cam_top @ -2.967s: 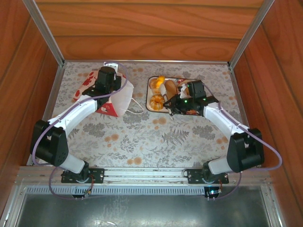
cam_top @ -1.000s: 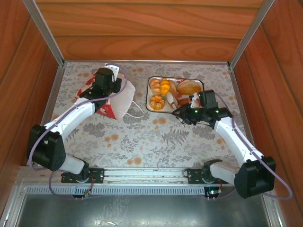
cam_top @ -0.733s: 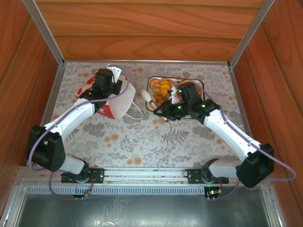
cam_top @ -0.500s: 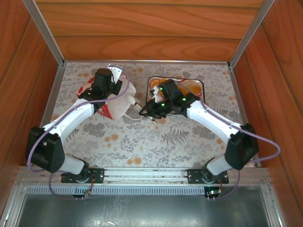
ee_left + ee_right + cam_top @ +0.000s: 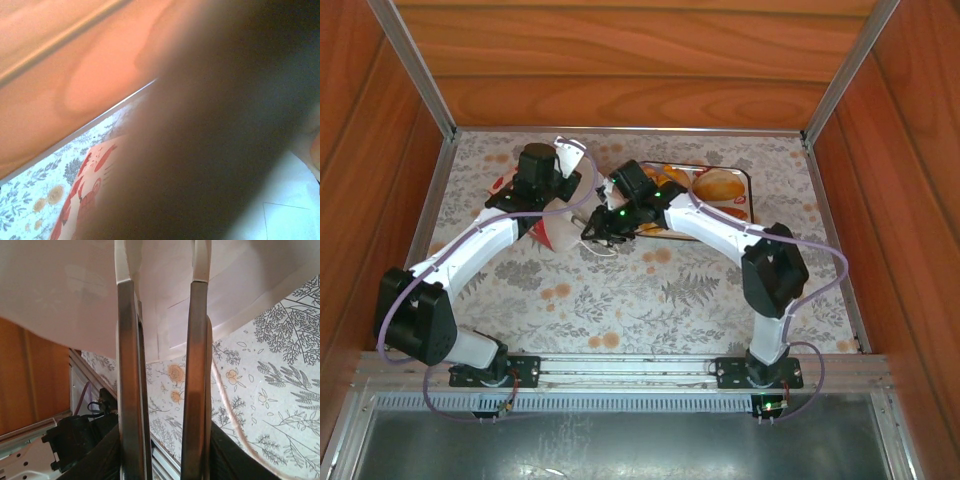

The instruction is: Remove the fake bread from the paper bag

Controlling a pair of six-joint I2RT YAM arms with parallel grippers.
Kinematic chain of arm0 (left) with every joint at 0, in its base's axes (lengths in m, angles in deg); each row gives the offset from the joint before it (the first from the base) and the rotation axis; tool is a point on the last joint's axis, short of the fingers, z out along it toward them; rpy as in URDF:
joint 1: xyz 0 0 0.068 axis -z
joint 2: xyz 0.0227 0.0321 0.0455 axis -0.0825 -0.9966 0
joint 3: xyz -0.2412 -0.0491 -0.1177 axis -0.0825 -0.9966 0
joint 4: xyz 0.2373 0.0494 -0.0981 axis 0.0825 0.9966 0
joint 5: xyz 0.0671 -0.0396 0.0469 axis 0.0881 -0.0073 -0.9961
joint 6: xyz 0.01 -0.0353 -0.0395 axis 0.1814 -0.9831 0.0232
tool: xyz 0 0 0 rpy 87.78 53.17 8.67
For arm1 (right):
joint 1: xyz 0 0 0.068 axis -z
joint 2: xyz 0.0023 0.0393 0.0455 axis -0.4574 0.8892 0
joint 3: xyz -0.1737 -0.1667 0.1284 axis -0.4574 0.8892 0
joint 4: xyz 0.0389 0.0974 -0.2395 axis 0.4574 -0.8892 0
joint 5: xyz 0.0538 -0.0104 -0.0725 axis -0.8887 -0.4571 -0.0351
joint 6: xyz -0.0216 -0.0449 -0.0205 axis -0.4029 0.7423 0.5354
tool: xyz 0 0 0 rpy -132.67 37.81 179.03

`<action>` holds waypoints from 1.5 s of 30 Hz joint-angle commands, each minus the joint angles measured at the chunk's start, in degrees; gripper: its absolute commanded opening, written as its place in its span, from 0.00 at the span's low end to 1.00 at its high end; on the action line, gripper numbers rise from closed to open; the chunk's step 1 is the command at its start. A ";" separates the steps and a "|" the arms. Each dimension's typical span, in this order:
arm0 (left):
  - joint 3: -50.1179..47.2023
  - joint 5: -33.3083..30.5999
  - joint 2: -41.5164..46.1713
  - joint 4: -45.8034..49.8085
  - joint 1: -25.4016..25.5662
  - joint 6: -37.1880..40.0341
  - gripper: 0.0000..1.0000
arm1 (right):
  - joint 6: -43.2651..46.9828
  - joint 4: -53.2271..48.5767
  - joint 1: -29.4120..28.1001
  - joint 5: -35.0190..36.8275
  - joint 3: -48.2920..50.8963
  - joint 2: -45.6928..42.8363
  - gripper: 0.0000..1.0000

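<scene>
A flower-printed table [image 5: 650,290] inside a wood-panelled booth, from overhead. My left gripper [image 5: 555,185] sits on top of the paper bag [image 5: 575,208]. The bag leans under it, its long axis running away from the arm bases, the red band at the near end. The left jaws are clamped; whether they pinch paper I cannot tell. My right gripper [image 5: 600,228] points at the bag's white side from the right, tips at the paper. Behind its wrist the fake bread [image 5: 718,186] lies in a white tray [image 5: 745,195], well apart from the bag.

Left wrist camera: a dark blur covers most of the picture. To its left is the bag's red-and-white print [image 5: 95,180], and beyond that the wooden wall [image 5: 75,75].

Right wrist camera: the right gripper [image 5: 162,260] stands slightly parted, its two fingers [image 5: 127,365] parallel with nothing seen between them. White bag paper [image 5: 75,290] is right at the tips.
</scene>
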 commanded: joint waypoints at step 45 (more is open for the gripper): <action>-3.23 6.20 3.98 -4.22 1.10 5.23 0.00 | -14.56 16.54 -0.15 -0.62 -10.93 17.24 0.56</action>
